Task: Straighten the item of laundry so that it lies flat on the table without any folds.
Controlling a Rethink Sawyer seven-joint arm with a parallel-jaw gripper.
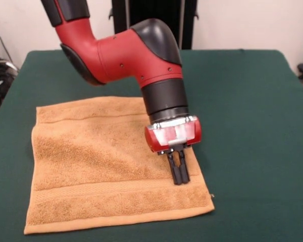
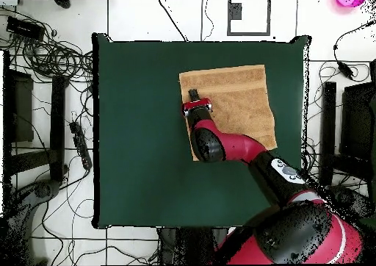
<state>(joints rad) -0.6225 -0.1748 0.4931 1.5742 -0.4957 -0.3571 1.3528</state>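
While the pincer (image 1: pixel 178 176) stood with its two fingers drawn together, tips on the towel (image 1: pixel 91 151) near one side hem, the arm (image 1: pixel 126 50) hid the cloth's far corner. The towel lay spread flat on the green bench (image 1: pixel 252 101), hems roughly parallel to the bench edges. Cables (image 2: pixel 51 57) littered the floor around.

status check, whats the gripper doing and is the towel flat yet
Gripper shut, tips down on the towel near its edge. Towel spread flat on the table, no folds showing. Nothing in the way.
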